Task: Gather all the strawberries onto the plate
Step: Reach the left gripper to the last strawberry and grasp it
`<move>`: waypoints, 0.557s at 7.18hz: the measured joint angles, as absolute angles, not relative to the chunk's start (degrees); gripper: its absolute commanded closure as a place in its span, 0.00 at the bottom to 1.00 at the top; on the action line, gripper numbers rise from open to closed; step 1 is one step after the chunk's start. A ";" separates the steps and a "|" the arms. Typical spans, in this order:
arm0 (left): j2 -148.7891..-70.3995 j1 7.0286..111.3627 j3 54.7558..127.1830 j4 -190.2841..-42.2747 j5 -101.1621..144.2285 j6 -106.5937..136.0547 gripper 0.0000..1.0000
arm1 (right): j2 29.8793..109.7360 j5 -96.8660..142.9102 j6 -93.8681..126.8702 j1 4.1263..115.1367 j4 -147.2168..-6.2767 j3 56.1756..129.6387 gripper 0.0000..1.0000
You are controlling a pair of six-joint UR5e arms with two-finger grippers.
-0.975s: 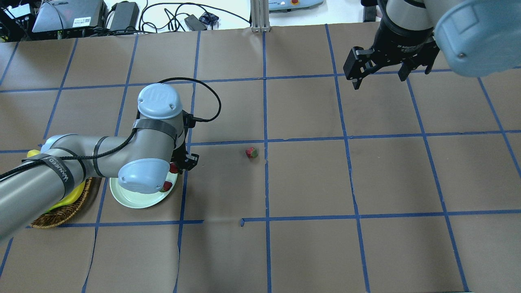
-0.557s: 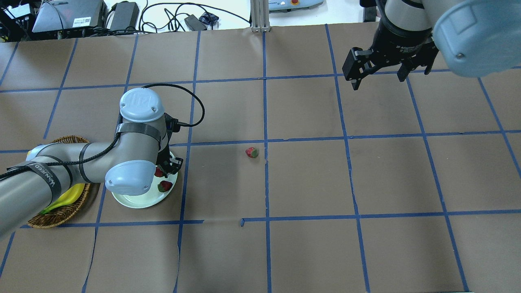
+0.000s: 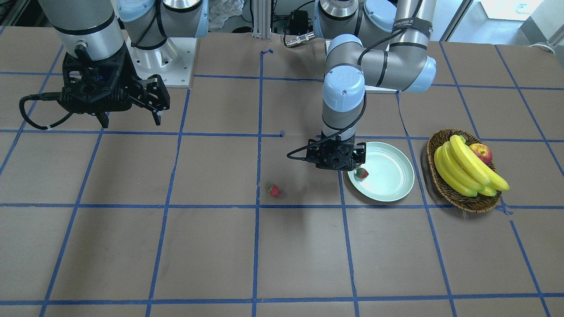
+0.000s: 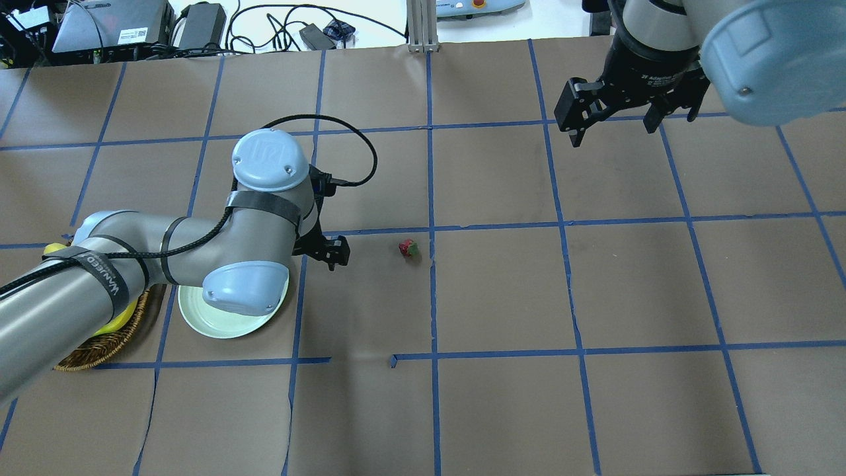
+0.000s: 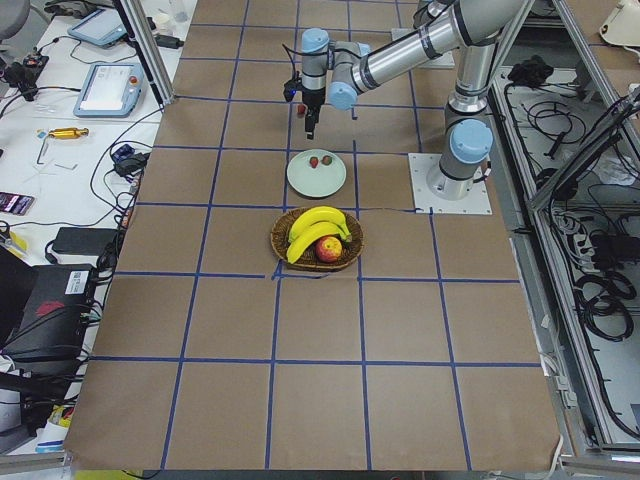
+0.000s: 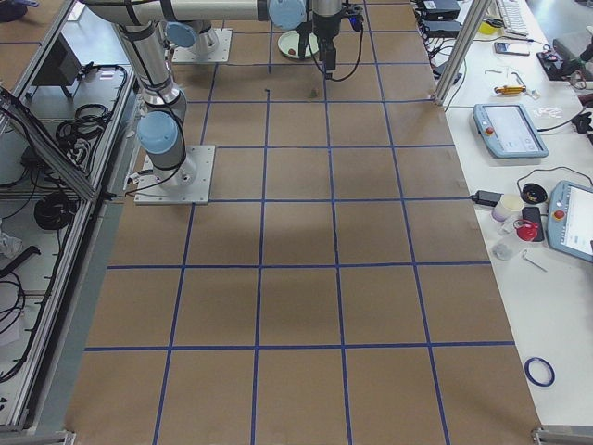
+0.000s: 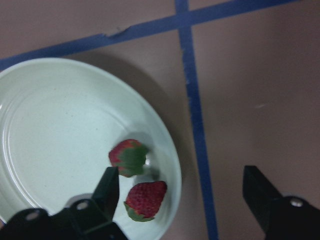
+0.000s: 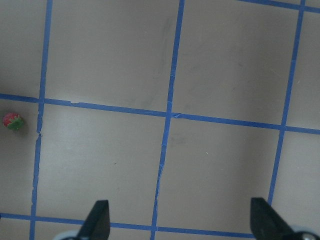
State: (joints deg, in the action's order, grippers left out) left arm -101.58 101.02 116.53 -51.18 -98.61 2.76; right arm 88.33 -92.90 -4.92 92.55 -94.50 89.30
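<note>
The brown counter (image 4: 502,291) is ruled into squares by blue tape (image 4: 431,165); black cables (image 4: 277,20) sprawl over the white bench (image 4: 380,14) behind it.

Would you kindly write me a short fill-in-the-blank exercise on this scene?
The plate holds ___ strawberries. ___ strawberry lies on the table, outside the plate. The jaws of the left gripper are ___ and hold nothing. The basket holds bananas and one ___.
Missing words: two; one; open; apple.
</note>
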 measured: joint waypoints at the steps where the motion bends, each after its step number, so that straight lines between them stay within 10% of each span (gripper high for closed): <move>1: -102.69 104.08 114.32 -50.87 -97.22 8.98 0.00 | 88.33 -92.90 -4.92 92.55 -94.50 89.30 0.00; 4: -110.20 106.80 110.48 -42.48 -90.63 21.02 0.06 | 88.33 -92.90 -4.92 92.68 -94.53 89.37 0.00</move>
State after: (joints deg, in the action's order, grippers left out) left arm -110.20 106.80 110.48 -42.48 -90.63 21.02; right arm 88.33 -92.90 -4.92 92.68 -94.53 89.37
